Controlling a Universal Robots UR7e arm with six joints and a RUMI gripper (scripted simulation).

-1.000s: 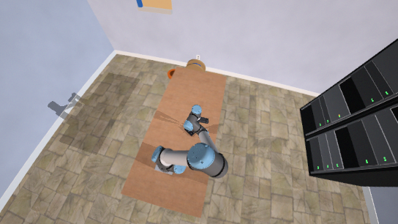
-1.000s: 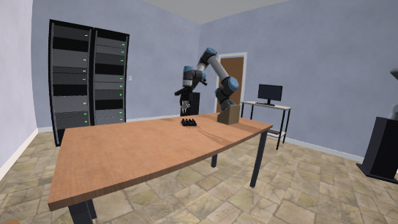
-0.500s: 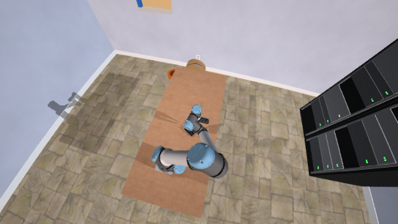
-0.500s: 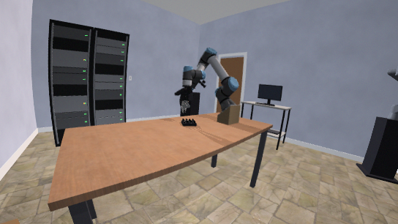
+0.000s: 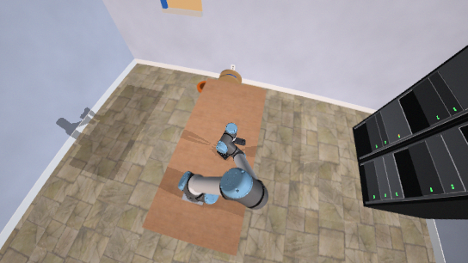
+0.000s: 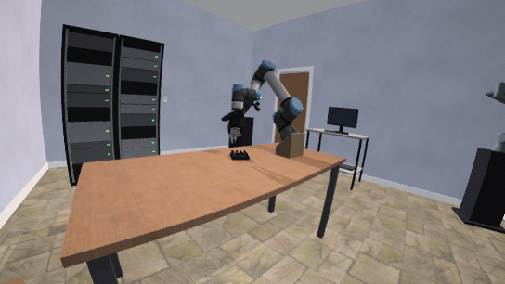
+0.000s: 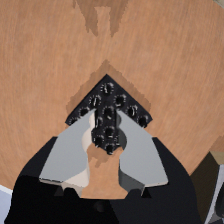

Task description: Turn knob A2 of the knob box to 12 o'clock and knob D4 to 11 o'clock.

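Knob box (image 7: 108, 111) lies flat on the wooden table (image 6: 153, 195), toward the far end near the arm's pedestal block (image 6: 291, 145); in the wrist view it sits as a black diamond, one corner pointing away from the camera, with its rows of small knobs just discernible. Pointer positions and clock marks are too small to read, and I cannot pick out the socket side from here. The gripper (image 7: 106, 150) hangs above the box, clearly off it in the exterior view, with a gap of air between the fingertips and the knobs. Fingers are drawn in to a narrow gap, nearly shut, with nothing between them; the box shows through the slot. Judgement: this is the approach and alignment step, neither knob yet engaged. Next move calls for identifying row A by the socket, centring the narrow gap over one target knob, descending straight without brushing neighbours, then pinching and rotating the wrist.
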